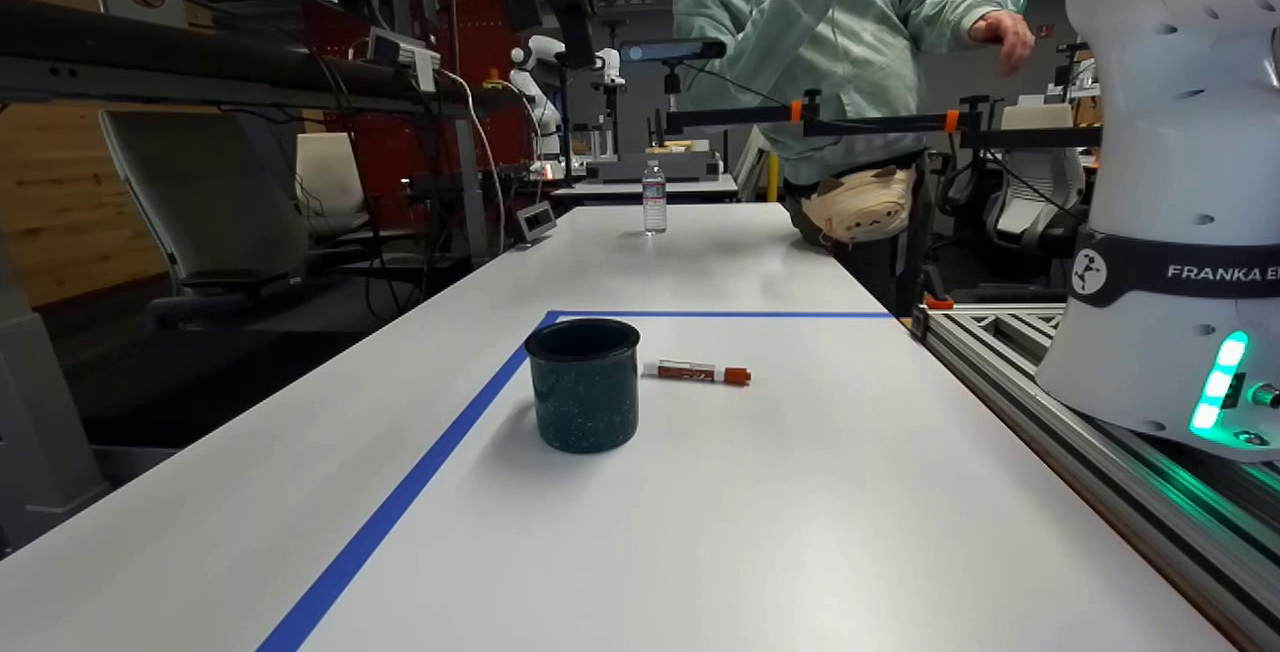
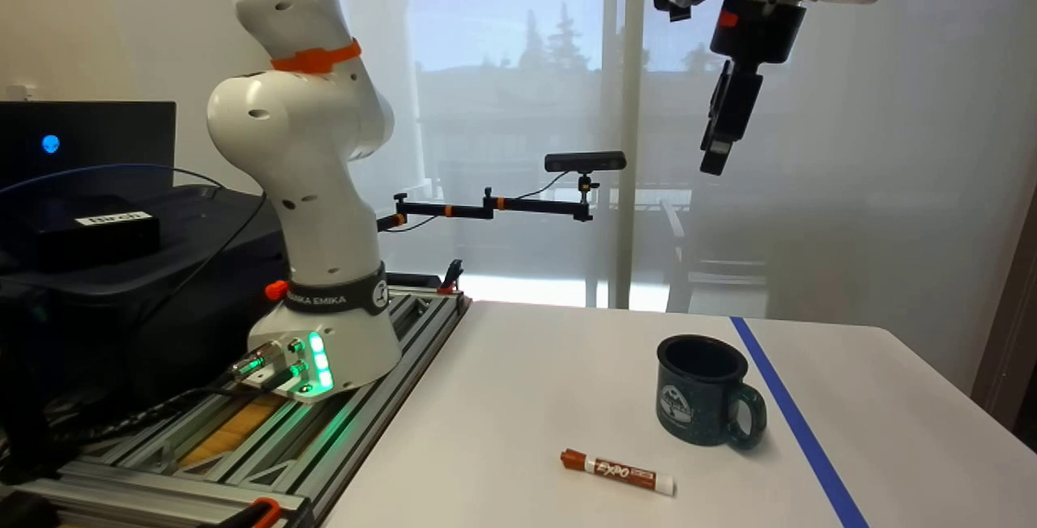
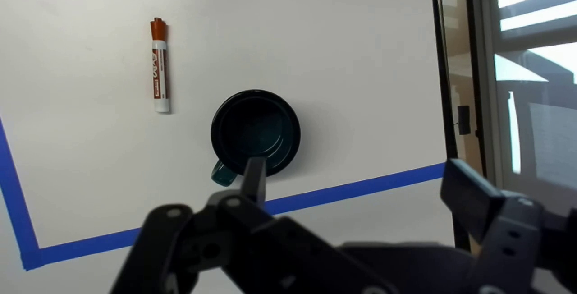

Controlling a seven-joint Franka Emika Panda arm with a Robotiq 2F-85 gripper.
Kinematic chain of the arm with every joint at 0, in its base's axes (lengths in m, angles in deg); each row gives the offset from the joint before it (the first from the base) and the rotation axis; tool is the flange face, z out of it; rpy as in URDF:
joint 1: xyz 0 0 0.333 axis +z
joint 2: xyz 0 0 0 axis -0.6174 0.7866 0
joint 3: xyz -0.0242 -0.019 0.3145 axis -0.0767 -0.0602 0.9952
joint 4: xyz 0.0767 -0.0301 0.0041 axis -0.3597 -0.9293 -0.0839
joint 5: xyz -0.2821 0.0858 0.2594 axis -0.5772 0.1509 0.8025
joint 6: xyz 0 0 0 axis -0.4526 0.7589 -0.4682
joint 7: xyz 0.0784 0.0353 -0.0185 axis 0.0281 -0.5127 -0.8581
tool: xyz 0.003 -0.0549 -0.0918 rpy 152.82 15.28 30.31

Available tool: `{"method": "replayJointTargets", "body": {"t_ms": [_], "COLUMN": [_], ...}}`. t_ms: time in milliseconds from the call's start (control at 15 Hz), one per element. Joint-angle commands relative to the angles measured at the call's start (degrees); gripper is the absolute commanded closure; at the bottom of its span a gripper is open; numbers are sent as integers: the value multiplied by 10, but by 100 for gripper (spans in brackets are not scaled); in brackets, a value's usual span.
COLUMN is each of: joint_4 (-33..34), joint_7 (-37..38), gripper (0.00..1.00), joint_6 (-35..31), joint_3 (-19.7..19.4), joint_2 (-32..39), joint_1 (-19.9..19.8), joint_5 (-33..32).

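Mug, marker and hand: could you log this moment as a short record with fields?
Hand: open, holding nothing, raised above the white table
Mug: dark green, upright, handle on its side
Mug interior: nothing visible inside in the wrist view
Marker: brown, capped, lying flat near the mug but apart from it, cap end toward the robot base
Blue tape: forms a corner; mug and marker lie inside its angle
Background: clear bottle standing beyond the tape in an exterior view

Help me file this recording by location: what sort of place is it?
Most likely a robotics lab: a Franka arm stands on a metal-rail frame, a camera sits on a jointed bracket, and another white robot arm shows in the background.
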Motion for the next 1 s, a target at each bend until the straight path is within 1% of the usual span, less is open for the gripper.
{"method": "replayJointTargets", "body": {"t_ms": [0,400,933], "joint_4": [20,33,39], "joint_7": [-10,-8,-16], "gripper": [0,0,0], "joint_6": [-1,-10,-19], "joint_3": [-2,-1,-1], "joint_2": [20,43,55], "joint_1": [-3,-3,-3], "joint_5": [10,6,2]}}
